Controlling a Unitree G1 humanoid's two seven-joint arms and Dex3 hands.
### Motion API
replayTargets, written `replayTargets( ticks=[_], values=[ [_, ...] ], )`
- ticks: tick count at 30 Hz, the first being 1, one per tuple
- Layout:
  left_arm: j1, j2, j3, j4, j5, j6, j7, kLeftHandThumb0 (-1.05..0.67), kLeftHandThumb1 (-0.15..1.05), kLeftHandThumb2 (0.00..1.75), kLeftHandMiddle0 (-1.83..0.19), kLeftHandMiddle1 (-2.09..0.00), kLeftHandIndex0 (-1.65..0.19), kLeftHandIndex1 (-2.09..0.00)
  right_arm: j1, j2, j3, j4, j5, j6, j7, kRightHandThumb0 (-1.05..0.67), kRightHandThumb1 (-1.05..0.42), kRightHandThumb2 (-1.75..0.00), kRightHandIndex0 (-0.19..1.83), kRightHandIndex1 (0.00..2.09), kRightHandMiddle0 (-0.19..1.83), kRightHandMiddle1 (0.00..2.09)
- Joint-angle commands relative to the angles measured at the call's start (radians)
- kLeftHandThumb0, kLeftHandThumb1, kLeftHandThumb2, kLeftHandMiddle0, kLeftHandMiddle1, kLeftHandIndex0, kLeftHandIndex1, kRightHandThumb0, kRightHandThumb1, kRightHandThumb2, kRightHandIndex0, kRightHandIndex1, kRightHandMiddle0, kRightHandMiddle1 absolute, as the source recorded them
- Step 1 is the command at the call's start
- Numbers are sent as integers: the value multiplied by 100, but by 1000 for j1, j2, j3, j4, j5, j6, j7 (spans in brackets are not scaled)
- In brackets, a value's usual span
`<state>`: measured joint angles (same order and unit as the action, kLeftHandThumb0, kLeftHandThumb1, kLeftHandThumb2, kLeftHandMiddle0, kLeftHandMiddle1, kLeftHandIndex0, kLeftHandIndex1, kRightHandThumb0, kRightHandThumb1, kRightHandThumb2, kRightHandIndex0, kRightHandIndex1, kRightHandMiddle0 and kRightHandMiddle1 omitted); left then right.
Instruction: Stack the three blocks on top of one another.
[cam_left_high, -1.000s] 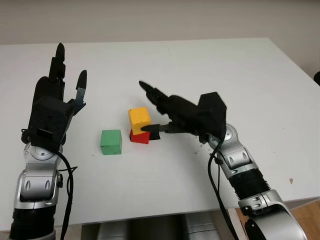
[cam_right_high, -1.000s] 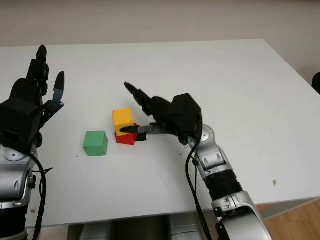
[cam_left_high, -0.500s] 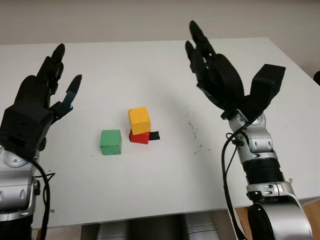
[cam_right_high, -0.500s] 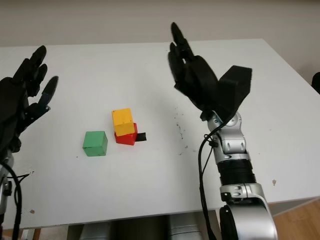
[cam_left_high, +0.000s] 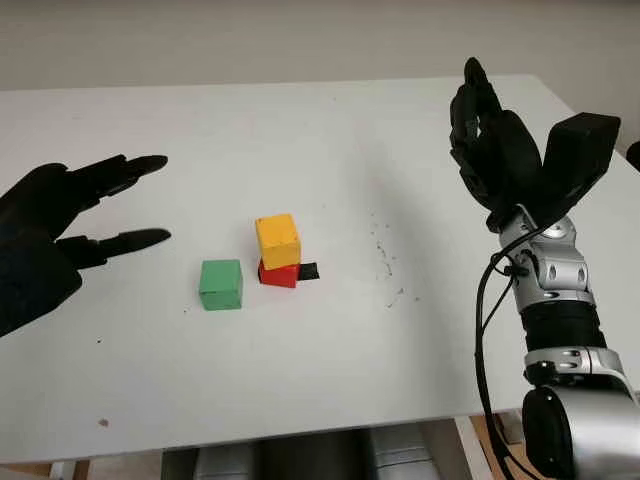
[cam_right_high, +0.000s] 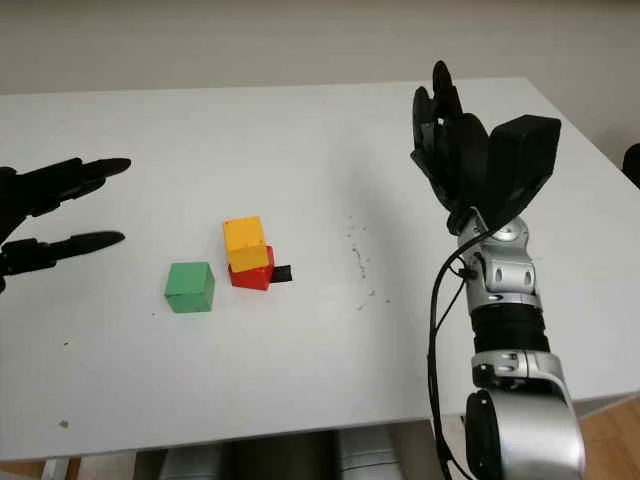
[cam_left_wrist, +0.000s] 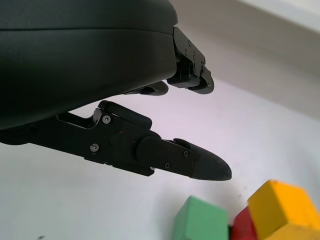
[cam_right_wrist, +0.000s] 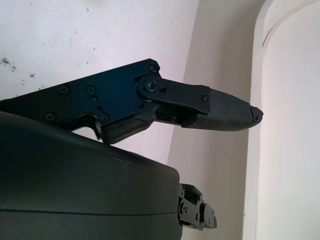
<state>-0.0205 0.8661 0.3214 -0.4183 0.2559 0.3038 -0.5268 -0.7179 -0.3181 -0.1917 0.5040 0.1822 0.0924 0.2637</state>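
Left hand (cam_left_high: 60, 235) hangs open over the white table (cam_left_high: 330, 130) at about 9 o'clock, holding nothing, with its fingertips pointing toward the blocks. One second ago this hand stood upright with the fingers up; now it is tipped forward and lower, so I judge it is getting ready to reach.

Next to it, toward the centre, the green block (cam_left_high: 221, 284) sits alone on the table, a little apart from the other two. Just beside it, at about 3 o'clock from it, the yellow block (cam_left_high: 278, 240) sits on top of the red block (cam_left_high: 281, 274), a bit turned and shifted, not square on it. A small black piece (cam_left_high: 308, 271) lies on the table touching the red block; what it is I cannot tell.

At about 2 o'clock the right hand (cam_left_high: 490, 145) is raised well above the table, open and empty. One second ago it was down at the yellow block; now it is far from it, and the yellow block stays in place. This means two blocks are stacked, and only the green one is left to put on top.

No container is on the table, so nothing is inside anything.
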Motion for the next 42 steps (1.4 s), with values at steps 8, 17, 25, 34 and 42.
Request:
replayTargets(
  ticks=[8, 17, 25, 34, 42],
  values=[
    [3, -9, -90, -9, 89, -36, 18, -85, 98, 4, -4, -3, -12, -4, 33, 22, 28, -72, 11, 35, 31, -77, -105, -67, -19, 0, -19, 0],
    [-37, -42, -185, -8, 162, 18, 16, -76, 91, 4, -3, -5, -12, -5, 61, 63, 56, -111, 20, 52, 54, -79, -105, -68, -19, 0, -19, 0],
    [-53, -40, -219, -8, 180, 24, -9, -78, 90, 5, -3, -5, -12, -6, 76, 81, 73, -126, 20, 66, 60, -79, -105, -67, -19, 0, -19, 0],
    [-47, -63, -217, 27, 152, -25, 8, -75, 87, 5, -4, -6, -22, -9, 77, 99, 70, -125, 25, 69, 51, -79, -105, -64, -19, 0, -19, 0],
    [-23, -93, -216, 70, 109, -109, 37, -67, 84, 4, -5, -6, -32, -11, 70, 97, 64, -115, 26, 69, 59, -79, -105, -63, -19, 0, -19, 0]
  ],
)
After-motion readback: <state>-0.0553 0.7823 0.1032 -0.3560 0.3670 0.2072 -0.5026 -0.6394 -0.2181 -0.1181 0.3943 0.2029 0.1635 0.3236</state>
